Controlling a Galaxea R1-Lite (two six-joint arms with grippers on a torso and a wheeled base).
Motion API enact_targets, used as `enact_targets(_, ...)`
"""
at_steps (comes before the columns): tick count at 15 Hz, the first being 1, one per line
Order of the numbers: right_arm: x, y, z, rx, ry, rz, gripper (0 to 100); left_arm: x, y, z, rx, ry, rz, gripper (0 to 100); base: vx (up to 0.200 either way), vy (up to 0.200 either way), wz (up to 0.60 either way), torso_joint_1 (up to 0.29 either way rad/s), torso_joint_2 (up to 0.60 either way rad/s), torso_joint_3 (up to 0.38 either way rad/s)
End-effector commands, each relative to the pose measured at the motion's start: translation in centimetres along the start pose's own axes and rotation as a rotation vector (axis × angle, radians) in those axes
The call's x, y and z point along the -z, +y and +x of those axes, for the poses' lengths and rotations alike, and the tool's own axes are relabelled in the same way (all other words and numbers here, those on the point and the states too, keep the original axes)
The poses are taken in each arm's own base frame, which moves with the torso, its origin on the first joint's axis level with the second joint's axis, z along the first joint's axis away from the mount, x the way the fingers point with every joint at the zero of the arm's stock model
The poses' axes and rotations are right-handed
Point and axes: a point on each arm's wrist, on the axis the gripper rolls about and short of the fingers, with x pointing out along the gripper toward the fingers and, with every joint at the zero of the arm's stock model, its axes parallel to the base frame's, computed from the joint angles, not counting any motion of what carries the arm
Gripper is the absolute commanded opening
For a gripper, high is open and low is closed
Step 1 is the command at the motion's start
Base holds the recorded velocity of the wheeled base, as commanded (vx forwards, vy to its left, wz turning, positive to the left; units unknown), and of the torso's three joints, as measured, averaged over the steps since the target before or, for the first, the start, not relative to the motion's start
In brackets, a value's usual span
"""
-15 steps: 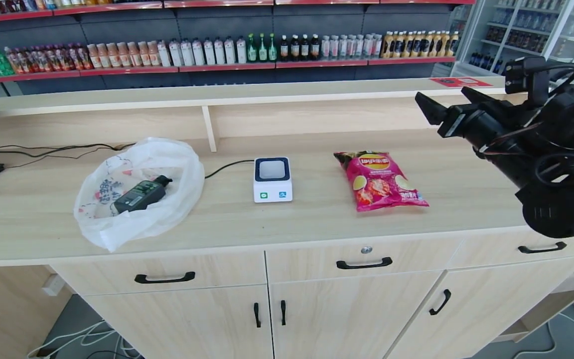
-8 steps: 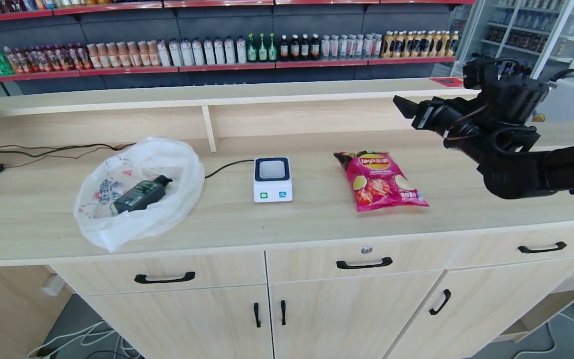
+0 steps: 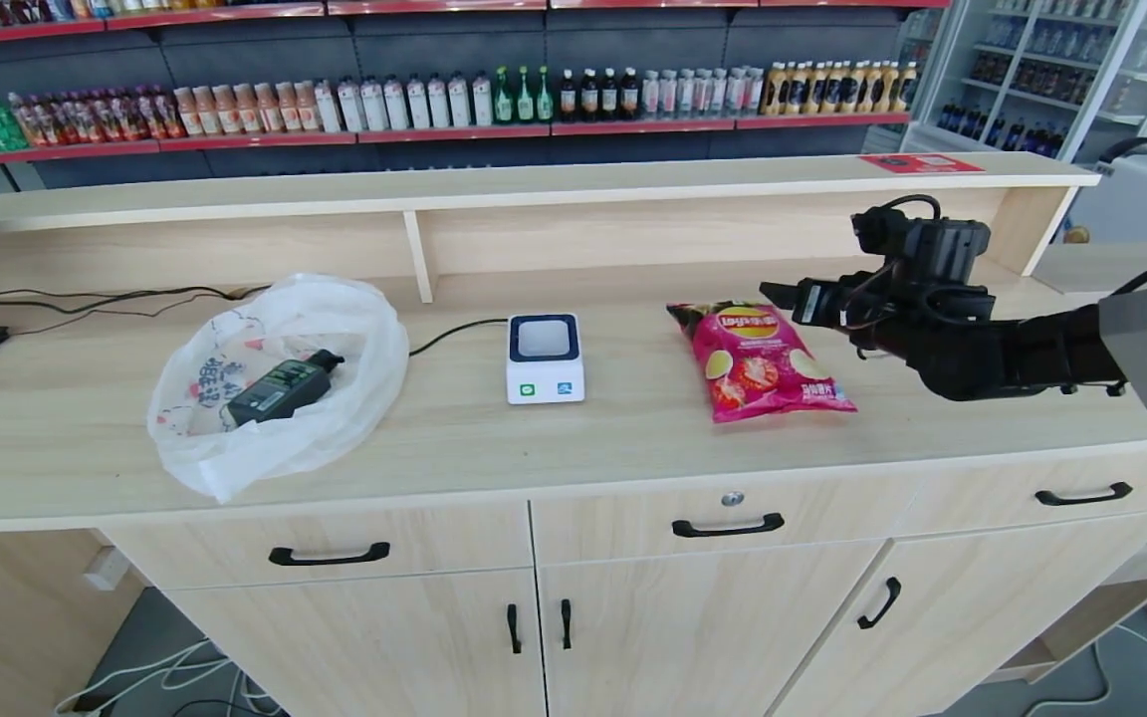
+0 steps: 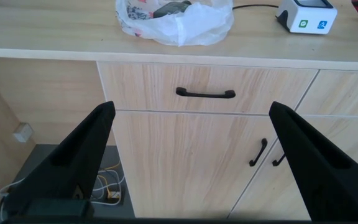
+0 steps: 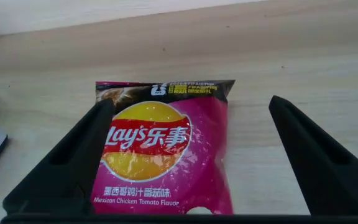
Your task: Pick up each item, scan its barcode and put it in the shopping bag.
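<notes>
The chip bag (image 3: pixel 761 360) lay flat on the counter (image 3: pixel 633 448), print side up, to the right of the scanner (image 3: pixel 545 358) and apart from it. Its top edge pointed toward the back of the counter. The right gripper (image 3: pixel 779 296) hung just beyond that far end, on the bag's right side, with its fingers spread wide and nothing between them. From the right wrist view we looked straight down the open fingers at the upper half of the bag, which sat framed between them. We saw no contact with the bag.

The scanner stood in the middle of the counter, window facing up, and its cable (image 3: pixel 454 334) ran off toward the back left. Farther left, well apart from the scanner, the shopping bag (image 3: pixel 354 349) lay slumped open with a dark bottle (image 3: pixel 283 388) on its side inside it.

The left gripper (image 4: pixel 190 107) was above counter height in front of the cabinet. Its fingers were also spread wide and empty, facing a drawer handle (image 4: pixel 205 94). Behind the counter, shelves (image 3: pixel 454 130) held rows of bottles.
</notes>
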Motion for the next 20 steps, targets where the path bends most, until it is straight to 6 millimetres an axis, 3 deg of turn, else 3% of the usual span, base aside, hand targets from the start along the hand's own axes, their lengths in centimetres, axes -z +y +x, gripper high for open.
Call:
enact_targets(1, 1.1, 0.2, 1.1, 0.004, 0.035, 0.000, 100, 0.0, 0.0, 0.0, -0.001, 0.000, -0.001, 100, 0.000, 0.000, 0.00, 0.000, 0.00, 0.000)
enact_targets(6, -0.5, 3.4, 0.0, -0.046, 0.075, -0.002, 100, 0.0, 0.0, 0.0, 0.001, 0.000, -0.001, 100, 0.000, 0.000, 0.00, 0.000, 0.00, 0.000)
enact_targets(9, -0.9, 4.2, -0.4, -0.041, 0.086, -0.003, 100, 0.0, 0.0, 0.0, -0.001, 0.000, -0.001, 100, 0.000, 0.000, 0.00, 0.000, 0.00, 0.000)
enact_targets(12, 1.4, 4.3, -0.8, 0.020, 0.152, -0.010, 100, 0.0, 0.0, 0.0, 0.001, 0.000, -0.001, 100, 0.000, 0.000, 0.00, 0.000, 0.00, 0.000)
enact_targets(20, 3.3, 4.8, -0.6, 0.029, 0.205, 0.004, 100, 0.0, 0.0, 0.0, -0.001, 0.000, -0.002, 100, 0.000, 0.000, 0.00, 0.000, 0.00, 0.000)
